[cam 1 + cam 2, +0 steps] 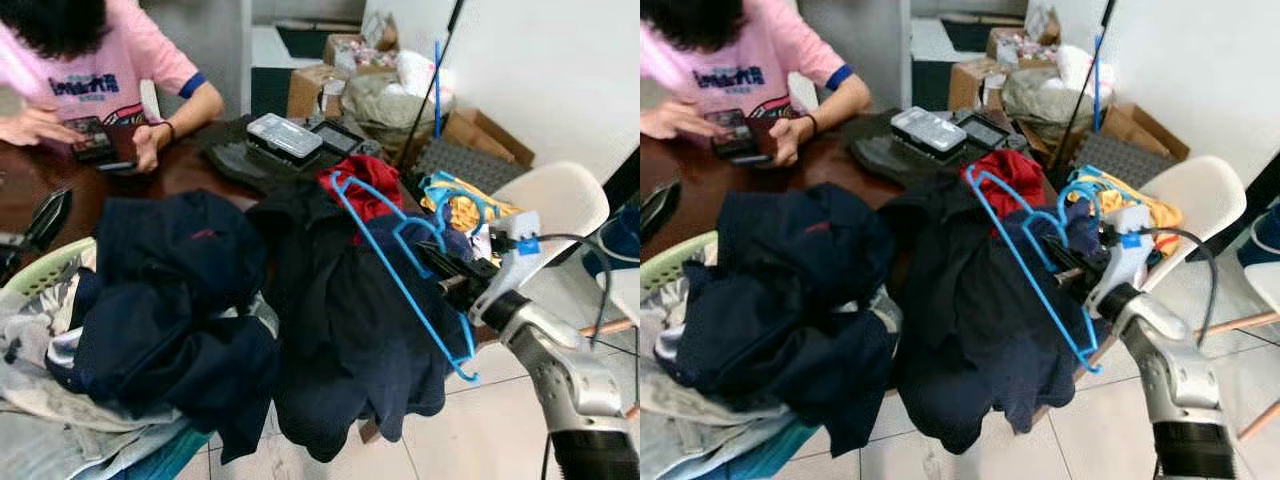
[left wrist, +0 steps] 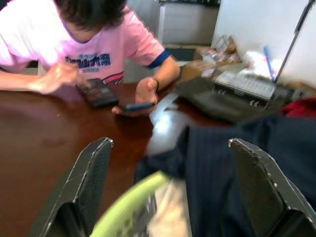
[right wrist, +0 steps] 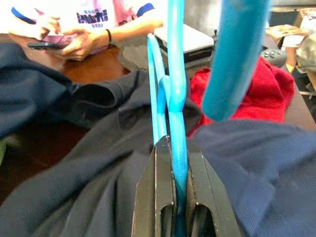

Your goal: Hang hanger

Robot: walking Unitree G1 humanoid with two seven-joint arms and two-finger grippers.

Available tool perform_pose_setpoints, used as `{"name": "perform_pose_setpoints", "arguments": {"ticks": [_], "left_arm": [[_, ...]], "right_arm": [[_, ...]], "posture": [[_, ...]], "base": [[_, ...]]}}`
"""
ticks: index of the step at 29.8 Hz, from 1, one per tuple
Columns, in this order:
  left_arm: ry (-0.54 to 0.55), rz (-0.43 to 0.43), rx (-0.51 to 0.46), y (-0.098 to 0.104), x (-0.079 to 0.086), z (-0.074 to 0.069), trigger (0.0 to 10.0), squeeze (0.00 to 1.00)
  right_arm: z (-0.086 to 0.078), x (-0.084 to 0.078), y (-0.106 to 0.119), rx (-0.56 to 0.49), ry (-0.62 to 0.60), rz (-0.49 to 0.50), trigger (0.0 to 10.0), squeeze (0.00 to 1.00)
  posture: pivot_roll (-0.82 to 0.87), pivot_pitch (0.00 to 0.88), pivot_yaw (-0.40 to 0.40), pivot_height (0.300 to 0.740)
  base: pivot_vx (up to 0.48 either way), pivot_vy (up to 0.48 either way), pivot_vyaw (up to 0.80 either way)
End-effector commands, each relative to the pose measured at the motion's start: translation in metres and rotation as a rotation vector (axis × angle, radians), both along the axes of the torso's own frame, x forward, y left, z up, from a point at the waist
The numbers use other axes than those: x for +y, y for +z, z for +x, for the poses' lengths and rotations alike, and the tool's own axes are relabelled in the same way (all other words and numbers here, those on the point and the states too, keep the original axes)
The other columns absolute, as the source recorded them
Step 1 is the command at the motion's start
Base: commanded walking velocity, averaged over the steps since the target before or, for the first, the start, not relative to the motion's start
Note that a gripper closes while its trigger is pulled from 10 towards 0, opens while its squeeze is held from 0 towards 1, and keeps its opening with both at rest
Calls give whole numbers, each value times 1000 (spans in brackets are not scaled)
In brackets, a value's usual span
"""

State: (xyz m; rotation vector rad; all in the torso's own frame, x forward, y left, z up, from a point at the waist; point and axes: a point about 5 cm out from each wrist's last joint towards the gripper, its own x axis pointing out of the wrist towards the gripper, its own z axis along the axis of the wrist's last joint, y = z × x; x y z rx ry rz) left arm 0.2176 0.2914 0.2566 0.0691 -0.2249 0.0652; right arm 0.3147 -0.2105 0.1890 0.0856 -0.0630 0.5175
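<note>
One blue hanger is clamped tight in the right claw, held at four o'clock over dark clothes on the desk. Left claw gapes wide, empty.

- Blue hanger: 1.
- Dark navy garment heaps: 2 distinguishable.
- Red cloth: 1, at 12 o'clock from the hanger.
- White chairs: 2, at 3 o'clock.
- Person: 1, at 10 o'clock.
- Cardboard boxes: at least 3.
</note>
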Motion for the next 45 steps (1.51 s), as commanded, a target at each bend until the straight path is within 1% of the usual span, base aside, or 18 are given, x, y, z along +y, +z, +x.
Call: {"name": "perform_pose_setpoints", "arguments": {"ticks": [1,4,7,9,10,12,16,21,26,28,30,32,34,36,37,40,42,45], "left_arm": [[28,-8,33,-12,-16,-3,10000,0],[29,-17,46,-15,-22,-3,10000,0],[-15,-7,66,-14,-40,-3,10000,0],[-15,-7,66,-14,-40,-3,10000,0],[-53,22,54,-9,-54,-1,10000,0],[-53,22,54,-9,-54,-1,10000,0],[-134,145,-49,23,-74,10,10000,0],[-133,197,-120,44,-75,17,10000,0],[-125,194,-119,43,-70,21,10000,0],[-90,128,-84,34,-58,29,10000,0],[-90,128,-84,34,-58,29,10000,0],[-36,-6,-36,19,-41,43,10000,0],[-18,-53,-15,11,-35,51,10000,0],[-18,-53,-15,11,-35,51,10000,0],[-16,-94,-5,7,-32,59,10000,0],[-25,-105,-2,5,-32,67,10000,0],[-84,-128,-27,8,-41,79,10000,0],[-120,-135,-49,10,-46,82,10000,0]], "right_arm": [[2,0,-2,-2,-6,-6,10000,0],[4,0,-1,-6,-10,-3,10000,0],[6,1,2,-25,-10,6,10000,0],[6,1,2,-25,-10,6,10000,0],[6,0,4,-39,-13,20,10000,0],[6,0,4,-39,-13,20,10000,0],[6,-2,5,-45,-31,53,10000,0],[5,0,3,-45,-33,65,10000,0],[5,2,2,-47,-33,66,10000,0],[4,2,2,-48,-35,64,10000,0],[4,2,2,-48,-35,64,10000,0],[3,1,2,-48,-38,64,10000,0],[2,1,1,-48,-39,63,10000,0],[2,1,1,-48,-39,63,10000,0],[2,1,1,-46,-40,61,10000,0],[1,1,1,-46,-40,60,10000,0],[0,0,2,-47,-45,56,10000,0],[-1,-1,2,-47,-49,55,10000,0]], "posture": [[224,136,-126,740],[224,136,-126,740],[226,133,-121,740],[226,133,-121,740],[222,127,-116,740],[222,127,-116,740],[216,120,-105,740],[216,116,-98,740],[209,112,-93,740],[197,109,-92,740],[197,109,-92,740],[189,110,-93,740],[182,112,-94,740],[182,112,-94,740],[177,112,-94,740],[160,112,-91,740],[152,114,-87,740],[152,114,-87,740]], "base": [[-270,0,0],[-270,0,0],[-300,0,0],[-300,0,0],[-307,0,800],[-307,0,800],[-285,0,514],[-269,0,0],[0,0,0],[0,0,0],[0,0,0],[0,0,0],[0,0,0],[0,0,0],[0,0,0],[0,0,0],[0,0,0],[0,0,0]]}}
